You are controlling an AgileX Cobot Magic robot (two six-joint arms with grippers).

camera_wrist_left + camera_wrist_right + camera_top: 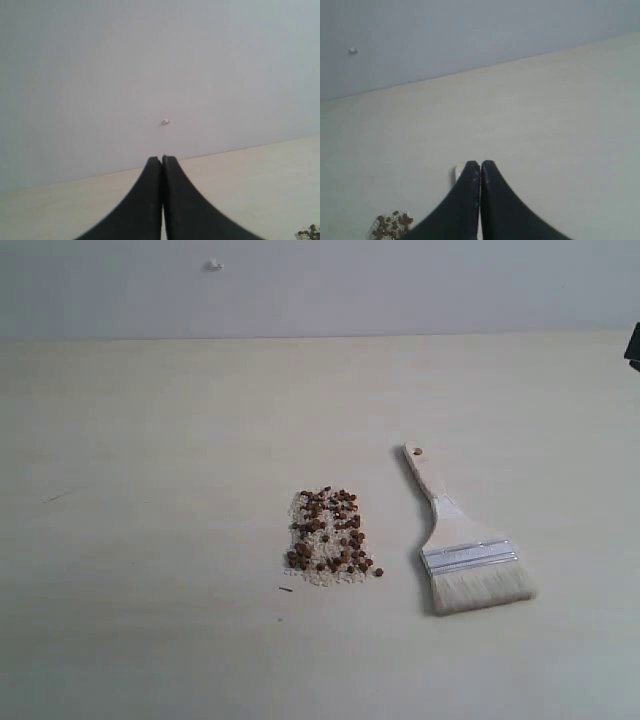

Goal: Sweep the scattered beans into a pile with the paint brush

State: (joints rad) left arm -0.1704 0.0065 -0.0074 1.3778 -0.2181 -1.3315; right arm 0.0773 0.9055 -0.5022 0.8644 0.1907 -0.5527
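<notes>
In the exterior view we see the beans [338,510] gathered in the pile [326,540] on the table [150,490] (one stray bean [378,572] sits just off the pile's corner). The paint brush [462,545] lies flat, just right of the pile. The wrist views show the left gripper [161,159] and the right gripper [480,163]. Each has its jaws pressed together on nothing, and each view catches an edge of the pile.

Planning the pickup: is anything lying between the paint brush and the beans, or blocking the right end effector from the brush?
Nothing visible does. Only bare table separates the paint brush from the beans, and the right end effector, jaws shut, has nothing showing between it and the brush.
</notes>
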